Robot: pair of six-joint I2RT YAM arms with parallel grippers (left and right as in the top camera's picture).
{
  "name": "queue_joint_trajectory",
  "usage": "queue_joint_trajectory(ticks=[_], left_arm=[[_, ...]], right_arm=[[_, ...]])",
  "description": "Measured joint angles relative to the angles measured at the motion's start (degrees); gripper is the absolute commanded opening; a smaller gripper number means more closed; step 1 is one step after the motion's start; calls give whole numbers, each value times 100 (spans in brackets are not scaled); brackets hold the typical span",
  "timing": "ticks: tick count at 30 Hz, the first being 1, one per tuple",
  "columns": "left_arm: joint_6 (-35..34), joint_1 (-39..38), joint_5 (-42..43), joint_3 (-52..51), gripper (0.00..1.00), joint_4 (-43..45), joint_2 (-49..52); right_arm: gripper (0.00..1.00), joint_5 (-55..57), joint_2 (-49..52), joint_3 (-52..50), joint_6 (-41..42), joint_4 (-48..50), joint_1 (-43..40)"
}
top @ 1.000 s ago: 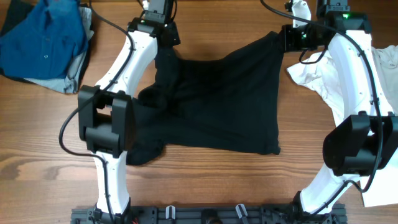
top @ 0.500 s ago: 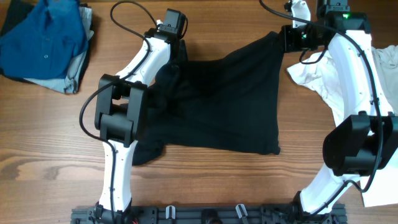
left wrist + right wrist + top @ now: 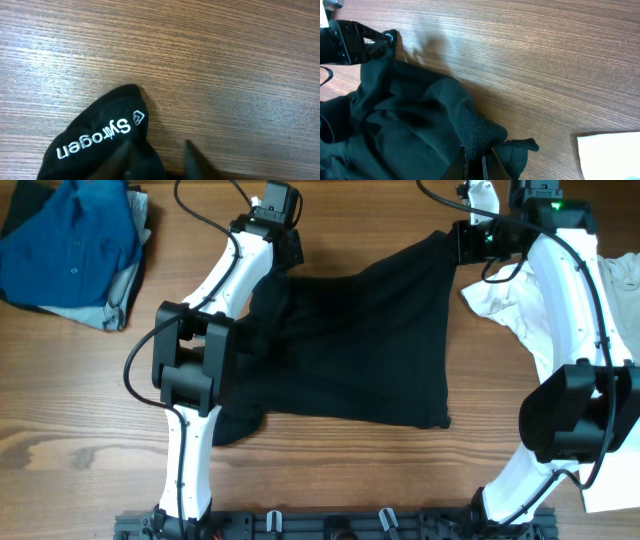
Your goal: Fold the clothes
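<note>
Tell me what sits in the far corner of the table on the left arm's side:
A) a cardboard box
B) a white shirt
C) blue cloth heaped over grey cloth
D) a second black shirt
C: the overhead view shows a blue garment heaped over grey cloth in that corner, while the white shirt lies on the opposite side.

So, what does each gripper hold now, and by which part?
The right gripper pinches the black T-shirt at its far right corner. The left gripper is beside the white logo, but its hold cannot be told.
</note>
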Motion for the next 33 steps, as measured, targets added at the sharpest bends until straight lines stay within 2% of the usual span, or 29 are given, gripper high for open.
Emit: queue_joint_trajectory(ticks=[4, 14, 15, 16, 17, 18, 33], left_arm=[[0, 17, 4, 0, 43, 59, 0], [0, 229, -2, 24, 42, -46, 214], [0, 236, -2, 24, 41, -44, 313], [0, 232, -26, 26, 35, -24, 341], [0, 229, -26, 31, 17, -7, 341], [-13, 225, -26, 33, 5, 4, 341], [0, 221, -26, 46, 4, -160, 323]], right_arm=[[4, 0, -2, 0, 0, -2, 0], [4, 0, 0, 0, 0, -4, 0], [4, 0, -2, 0, 0, -4, 0], [4, 0, 0, 0, 0, -4, 0], [4, 0, -2, 0, 0, -4, 0], [4, 0, -2, 0, 0, -7, 0], [4, 0, 0, 0, -63, 20, 0]])
